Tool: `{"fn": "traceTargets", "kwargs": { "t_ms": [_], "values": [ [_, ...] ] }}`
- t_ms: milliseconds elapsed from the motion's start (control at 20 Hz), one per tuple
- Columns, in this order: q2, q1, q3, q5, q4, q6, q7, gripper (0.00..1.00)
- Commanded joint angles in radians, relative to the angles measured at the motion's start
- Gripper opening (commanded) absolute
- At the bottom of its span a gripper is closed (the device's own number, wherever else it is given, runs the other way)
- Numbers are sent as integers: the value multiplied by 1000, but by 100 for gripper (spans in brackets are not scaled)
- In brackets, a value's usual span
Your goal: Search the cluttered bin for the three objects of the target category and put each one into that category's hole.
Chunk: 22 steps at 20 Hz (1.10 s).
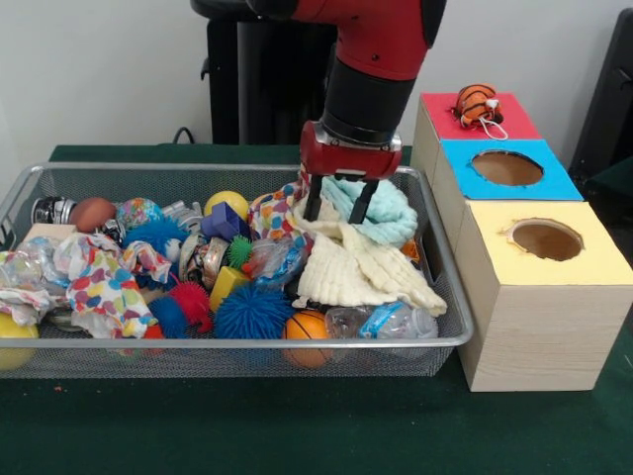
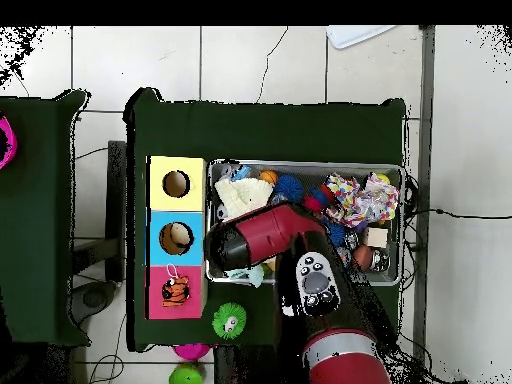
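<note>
The silver wire-mesh bin is full of mixed toys and cloths; from above it lies right of the boxes. My gripper hangs in the bin's right part, open, its fingertips touching a pale teal cloth and a cream knitted cloth. Nothing is held. Three boxes stand beside the bin: yellow-topped with a hole, blue-topped with a hole, and red-topped with an orange striped toy over its hole. In the overhead view the arm hides the gripper.
The bin also holds a blue spiky ball, an orange ball, a plastic bottle, a dotted cloth and a yellow ball. A green spiky ball lies on the table near the red box.
</note>
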State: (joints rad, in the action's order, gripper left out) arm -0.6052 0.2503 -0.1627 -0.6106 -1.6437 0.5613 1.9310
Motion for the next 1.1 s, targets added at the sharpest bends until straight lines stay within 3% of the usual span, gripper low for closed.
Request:
{"fn": "traceTargets", "kwargs": {
  "t_ms": [50,500,550,750,1100],
  "values": [
    [1,88,-93,99,-85,5,19,100],
    [36,65,-46,48,-59,-52,39,100],
    [39,59,-34,48,-55,-47,50,0],
    [45,53,-33,17,-36,-60,23,0],
    [52,65,-35,33,-32,-56,25,0]
  ]
}}
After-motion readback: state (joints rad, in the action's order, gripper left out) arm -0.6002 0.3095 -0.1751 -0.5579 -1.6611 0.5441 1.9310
